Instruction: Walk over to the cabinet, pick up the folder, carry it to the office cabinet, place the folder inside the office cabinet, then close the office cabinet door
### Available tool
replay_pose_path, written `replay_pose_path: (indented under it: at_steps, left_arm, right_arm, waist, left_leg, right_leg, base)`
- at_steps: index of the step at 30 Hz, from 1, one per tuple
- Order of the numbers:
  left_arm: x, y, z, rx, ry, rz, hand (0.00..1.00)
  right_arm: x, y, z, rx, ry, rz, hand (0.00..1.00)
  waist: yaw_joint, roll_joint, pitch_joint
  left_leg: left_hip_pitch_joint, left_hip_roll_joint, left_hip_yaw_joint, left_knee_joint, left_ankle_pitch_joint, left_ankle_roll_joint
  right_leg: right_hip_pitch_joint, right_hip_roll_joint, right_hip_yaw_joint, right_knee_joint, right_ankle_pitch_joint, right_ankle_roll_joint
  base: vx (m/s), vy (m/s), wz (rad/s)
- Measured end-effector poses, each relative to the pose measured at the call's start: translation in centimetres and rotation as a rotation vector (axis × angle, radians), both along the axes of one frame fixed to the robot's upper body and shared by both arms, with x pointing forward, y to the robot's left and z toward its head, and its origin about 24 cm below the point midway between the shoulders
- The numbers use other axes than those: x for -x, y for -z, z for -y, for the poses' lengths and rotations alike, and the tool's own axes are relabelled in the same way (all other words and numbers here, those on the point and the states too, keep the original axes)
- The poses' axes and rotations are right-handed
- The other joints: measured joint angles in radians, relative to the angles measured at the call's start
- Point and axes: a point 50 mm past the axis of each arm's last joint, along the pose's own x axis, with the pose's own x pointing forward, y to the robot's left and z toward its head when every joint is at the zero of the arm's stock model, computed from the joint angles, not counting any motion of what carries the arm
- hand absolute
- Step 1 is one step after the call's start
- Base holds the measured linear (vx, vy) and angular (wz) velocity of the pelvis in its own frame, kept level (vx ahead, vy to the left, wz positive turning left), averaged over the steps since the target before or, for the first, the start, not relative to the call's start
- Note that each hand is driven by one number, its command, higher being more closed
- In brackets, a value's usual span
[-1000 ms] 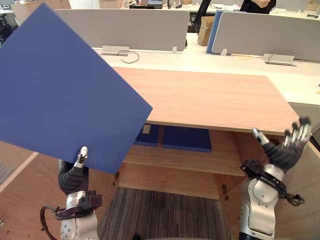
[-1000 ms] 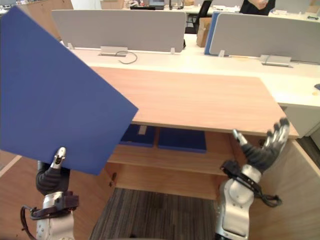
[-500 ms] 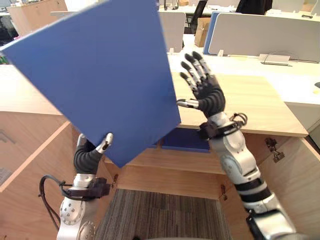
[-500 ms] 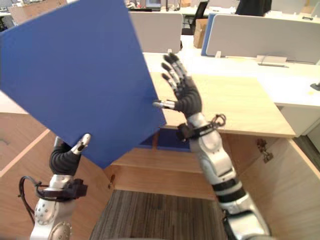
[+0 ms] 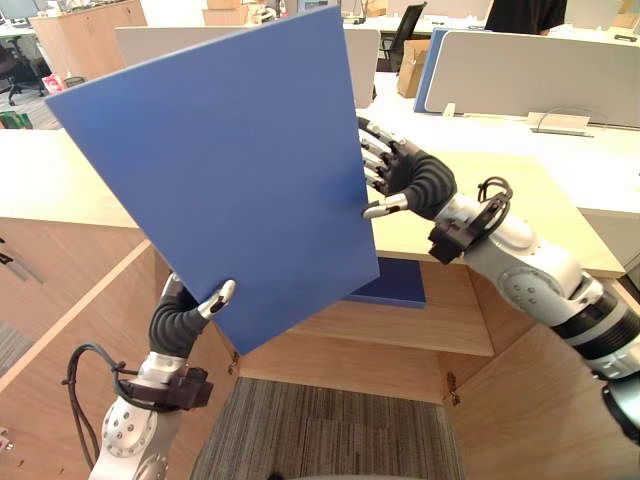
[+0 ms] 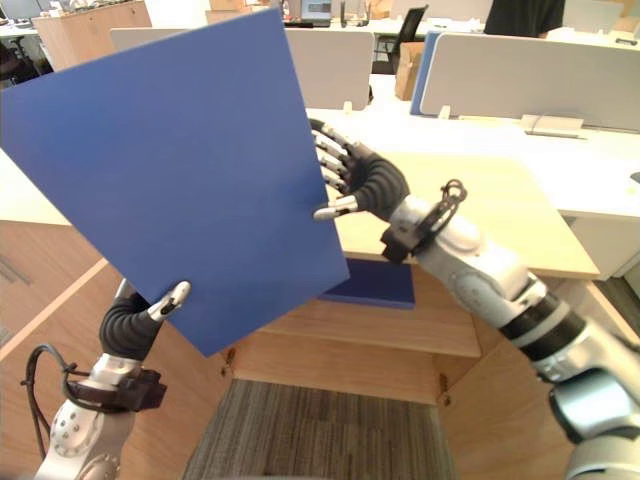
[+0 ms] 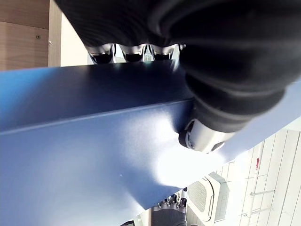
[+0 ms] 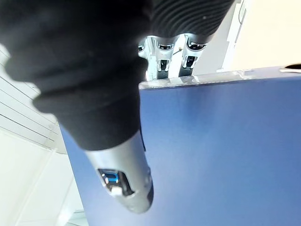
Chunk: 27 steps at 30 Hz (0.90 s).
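I hold a large flat blue folder [image 5: 220,170] up in front of the open wooden office cabinet [image 5: 500,205]. My left hand [image 5: 185,320] is shut on its lower corner, thumb on the front face and fingers behind, as the left wrist view shows on the folder [image 7: 94,141]. My right hand [image 5: 415,180] is open at the folder's right edge, thumb in front and fingers behind it, with the folder [image 8: 225,150] close in the right wrist view. The folder stands tilted and hides the cabinet's left half.
Another blue folder [image 5: 395,285] lies on the cabinet's upper shelf [image 5: 430,325]. The cabinet doors stand open at the left [image 5: 70,330] and right [image 5: 540,400]. Grey desk dividers [image 5: 530,60] and a person [image 5: 520,12] are behind. Grey carpet [image 5: 330,430] lies below.
My right hand rose from beside the cabinet, stayed open, and is now at the folder's right edge. The folder has turned more upright. The camera has shifted too.
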Motion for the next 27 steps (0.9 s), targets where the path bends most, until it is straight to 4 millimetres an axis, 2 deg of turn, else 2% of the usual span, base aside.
replay_pose_path:
  at_steps: [5,13,17,19,27]
  left_arm:
    - [0.3,-0.2,0.2,0.012,0.026,0.005,1.00]
    - [0.5,0.4,1.2,0.052,0.083,-0.033,1.00]
    - [0.6,0.8,1.8,0.109,0.104,-0.060,1.00]
    - [0.6,0.9,2.3,0.162,0.104,-0.069,1.00]
    - [0.3,1.2,3.0,0.250,0.097,-0.089,1.00]
  right_arm:
    - [0.4,-1.6,0.4,0.095,-0.011,0.041,0.00]
    - [0.7,-1.9,0.6,0.098,-0.023,0.061,0.00]
    - [-0.1,-1.1,-0.6,0.015,-0.047,0.034,0.00]
    - [-0.7,-0.7,-1.7,-0.092,-0.060,0.014,0.00]
    - [-3.1,1.7,-3.5,-0.313,0.021,-0.065,0.00]
  waist:
    - [0.022,-0.004,-0.002]
    - [0.043,-0.004,-0.015]
    - [0.044,-0.004,-0.033]
    - [0.045,-0.002,-0.036]
    - [0.061,0.013,-0.045]
  left_leg:
    - [-0.003,0.001,-0.001,0.000,0.000,0.000]
    - [-0.014,0.001,-0.001,0.001,0.001,-0.001]
    - [-0.014,0.002,0.001,0.004,0.002,-0.002]
    - [-0.014,0.003,0.001,0.004,0.002,-0.002]
    - [-0.014,-0.002,-0.001,0.004,0.009,0.001]
  right_leg:
    - [-0.002,0.001,0.000,-0.001,0.000,0.000]
    - [-0.014,0.001,0.003,0.002,0.000,0.000]
    - [-0.017,0.001,0.005,0.003,0.000,-0.001]
    - [-0.019,0.001,0.005,0.007,0.000,-0.001]
    - [-0.023,-0.004,0.002,0.018,-0.001,-0.002]
  base:
    - [0.00,0.000,0.00]
    - [0.00,0.000,0.00]
    - [0.00,0.000,0.00]
    - [0.00,0.000,0.00]
    - [-0.03,0.004,0.01]
